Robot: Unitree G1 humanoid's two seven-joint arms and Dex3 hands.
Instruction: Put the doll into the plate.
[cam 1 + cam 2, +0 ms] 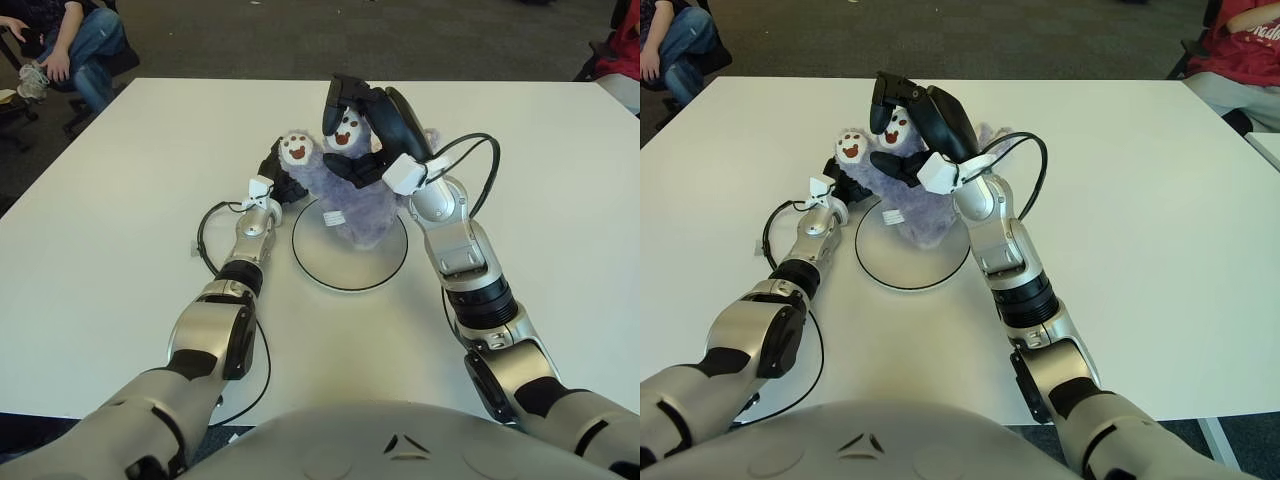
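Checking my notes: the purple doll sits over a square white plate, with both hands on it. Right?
Not quite: the plate is round, not square, as the left eye view shows. The purple doll is over it, left hand and right hand on it.

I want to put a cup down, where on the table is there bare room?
Bare table lies left of the left hand and right of the right hand. Around the plate and doll it is crowded.

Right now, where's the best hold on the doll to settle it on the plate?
Grip the doll by its two raised paws, one from each side: right hand on the right paw, left hand beside the left. Its body hangs over the plate.
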